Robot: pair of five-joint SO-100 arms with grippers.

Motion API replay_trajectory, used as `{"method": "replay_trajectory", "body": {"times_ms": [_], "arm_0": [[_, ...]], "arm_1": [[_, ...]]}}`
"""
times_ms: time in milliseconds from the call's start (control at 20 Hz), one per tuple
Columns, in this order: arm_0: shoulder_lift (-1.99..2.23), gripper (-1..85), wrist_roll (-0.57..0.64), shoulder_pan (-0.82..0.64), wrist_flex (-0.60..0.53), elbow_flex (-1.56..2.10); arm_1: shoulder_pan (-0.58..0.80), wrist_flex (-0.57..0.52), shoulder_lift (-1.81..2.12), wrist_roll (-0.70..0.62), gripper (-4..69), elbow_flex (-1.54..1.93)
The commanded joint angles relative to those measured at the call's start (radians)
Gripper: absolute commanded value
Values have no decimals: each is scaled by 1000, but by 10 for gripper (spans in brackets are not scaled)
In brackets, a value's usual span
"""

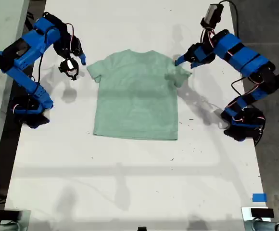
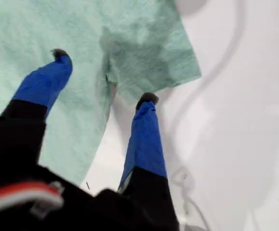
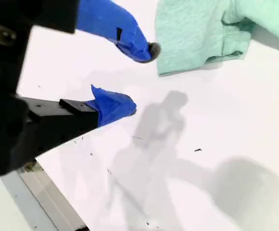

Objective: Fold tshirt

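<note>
Tshirt (image 1: 135, 96) of pale mint-green heathered fabric lay spread flat on the white table (image 1: 130, 183), near the middle of the far half in the exterior view, its collar toward the far edge and its straight hem toward the near edge. Both short sleeves stuck out to the sides; the sleeve on the exterior view's right looked slightly rumpled where it met the body. My first gripper (image 2: 103, 77) hovered over that sleeve on the exterior view's right, its jaws spread apart with nothing between them but the cloth below: one blue fingertip (image 2: 60, 55) sat over the shirt body and the other over the white table just beside the sleeve's edge. Whether either tip touched the fabric could not be told. In the exterior view this gripper (image 1: 180, 60) sat at the end of the blue arm based on the right side of the table. My second gripper (image 3: 142, 79) was beside the opposite sleeve, over bare table, its jaws also parted and holding nothing; the upper blue finger's dark tip came very near the sleeve's hem, though contact could not be confirmed. In the exterior view this gripper (image 1: 74, 65) hung just off the shirt's sleeve on the exterior view's left, on the blue arm based at that side. A small piece of blue tape (image 1: 259, 197) marked the table near the exterior view's lower right corner.
</note>
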Motion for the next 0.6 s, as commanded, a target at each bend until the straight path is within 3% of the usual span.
{"method": "replay_trajectory", "body": {"times_ms": [0,350,550], "arm_0": [[0,185,11,-12,5,-55],[-31,180,15,-28,-18,-57],[-60,201,15,-29,-21,-63]], "arm_1": [[34,-61,-38,-61,339,-58],[91,-272,-239,-160,343,49],[115,-321,-367,-190,343,48]]}}
